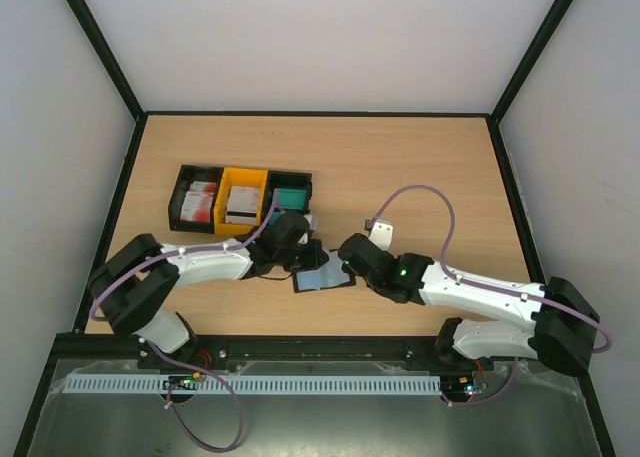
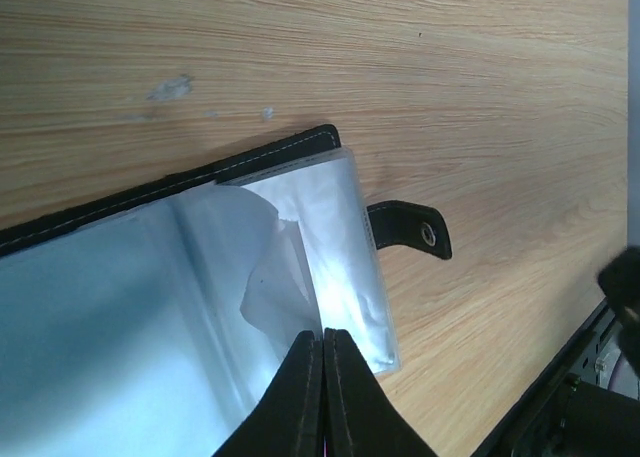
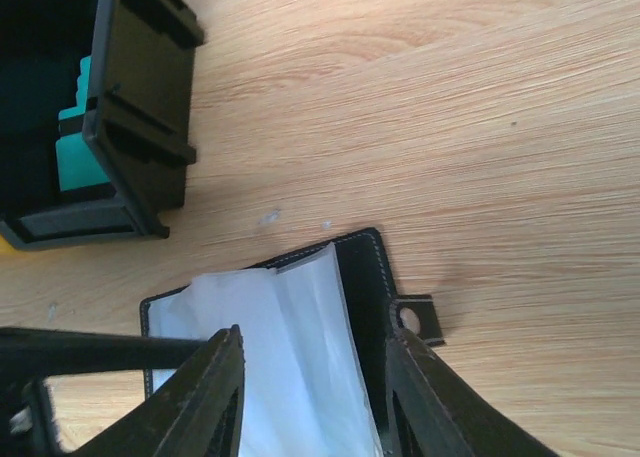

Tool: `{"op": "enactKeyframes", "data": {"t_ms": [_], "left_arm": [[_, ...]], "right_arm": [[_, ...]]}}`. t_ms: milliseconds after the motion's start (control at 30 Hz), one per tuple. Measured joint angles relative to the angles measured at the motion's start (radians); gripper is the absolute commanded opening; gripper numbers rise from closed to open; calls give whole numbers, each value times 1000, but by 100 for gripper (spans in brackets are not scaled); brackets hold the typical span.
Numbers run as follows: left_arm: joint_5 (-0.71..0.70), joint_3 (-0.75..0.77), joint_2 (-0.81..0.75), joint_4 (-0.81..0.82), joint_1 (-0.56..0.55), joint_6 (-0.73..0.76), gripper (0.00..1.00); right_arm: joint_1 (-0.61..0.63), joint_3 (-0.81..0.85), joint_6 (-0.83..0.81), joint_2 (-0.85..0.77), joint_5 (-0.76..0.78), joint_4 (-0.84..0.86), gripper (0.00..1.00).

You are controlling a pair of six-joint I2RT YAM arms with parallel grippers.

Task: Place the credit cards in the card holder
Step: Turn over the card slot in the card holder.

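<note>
The left gripper [image 2: 322,335] pinches the card holder [image 2: 340,227] by a clear sleeve; the right gripper [image 3: 315,342] stands spread astride it. At 11 o'clock, the credit cards [image 1: 240,205] show print too small to read.

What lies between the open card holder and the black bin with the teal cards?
Only bare wooden table with a few small pale marks, as the right wrist view shows between the card holder and the black bin.

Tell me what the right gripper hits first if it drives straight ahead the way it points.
The card holder. The open right gripper straddles its clear sleeves and black edge, so it would likely press into them first, though height above them is unclear. The black bin sits off to one side.
</note>
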Motion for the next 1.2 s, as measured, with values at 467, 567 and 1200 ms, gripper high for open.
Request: {"op": "enactKeyframes", "data": {"t_ms": [467, 567, 1200], "left_arm": [[54, 133, 219, 93, -49, 12, 26], [63, 134, 243, 100, -53, 13, 33], [166, 180, 259, 182, -53, 12, 58]], "right_arm": [[-2, -64, 44, -116, 23, -37, 42], [-2, -66, 48, -148, 23, -39, 45], [-3, -103, -13, -311, -103, -1, 48]]}}
